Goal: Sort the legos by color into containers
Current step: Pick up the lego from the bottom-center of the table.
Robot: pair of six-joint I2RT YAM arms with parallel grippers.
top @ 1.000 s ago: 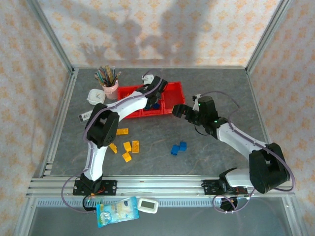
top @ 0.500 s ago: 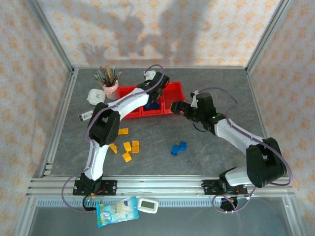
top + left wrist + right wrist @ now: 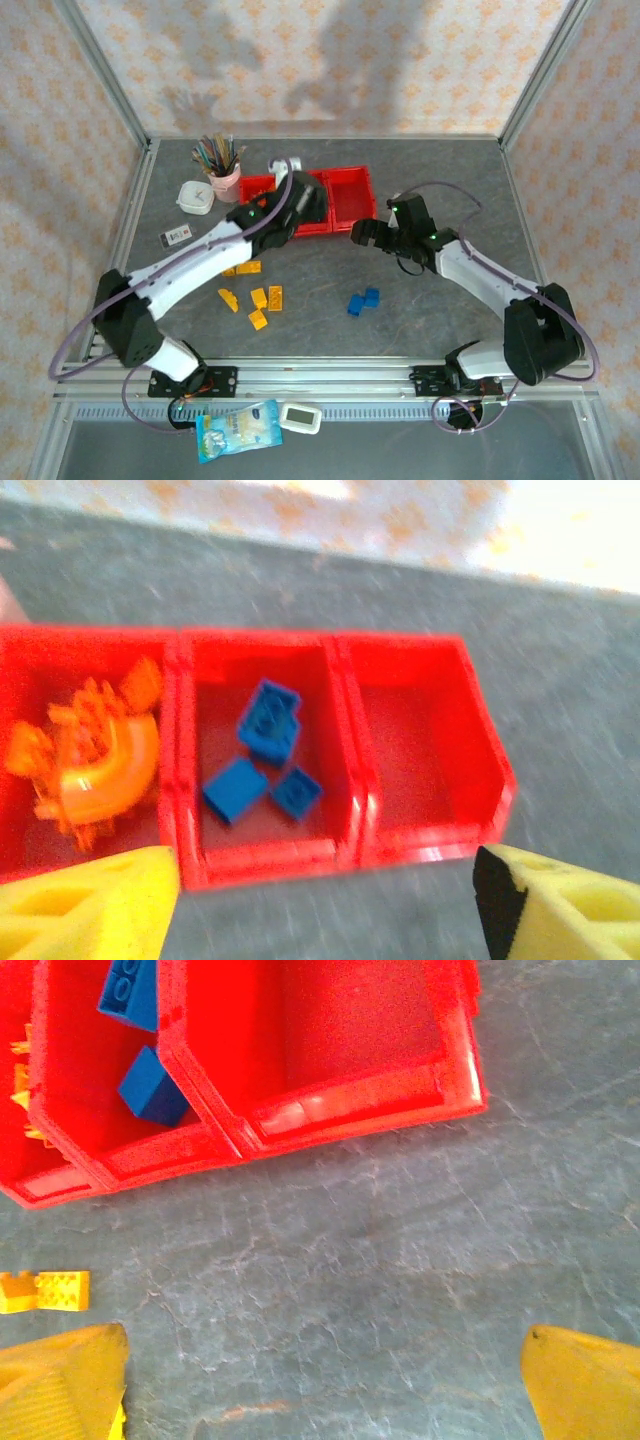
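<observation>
Hovering at the near wall of the bins (image 3: 350,195), the left gripper (image 3: 325,905) has its yellow fingers (image 3: 95,900) spread wide and unloaded. Its wrist view looks across all three bins from the front. The left bin holds a heap of orange legos (image 3: 95,750), one of them a curved arch. The middle bin holds three blue legos (image 3: 268,725): two lie flat towards the front wall and a larger one sits tilted behind them.

The right gripper (image 3: 320,1390) hangs above the table (image 3: 400,1260) just in front of the right bin's near corner. Its fingers are likewise wide apart and carry no brick.

More bricks lie loose on the table in front of the bins, apart from them. Several yellow legos (image 3: 258,298) are scattered before the left bin, some close together and one nearer the bins beside the left arm. A loose blue pair (image 3: 362,300) sits before the right bin, the two touching each other, further out than the right gripper.

Beside the left end of the bins stands a pink cup (image 3: 224,180) of pencils, close to the left bin's far corner. A white box (image 3: 195,197) lies just beyond the cup, on the side away from the bins.
</observation>
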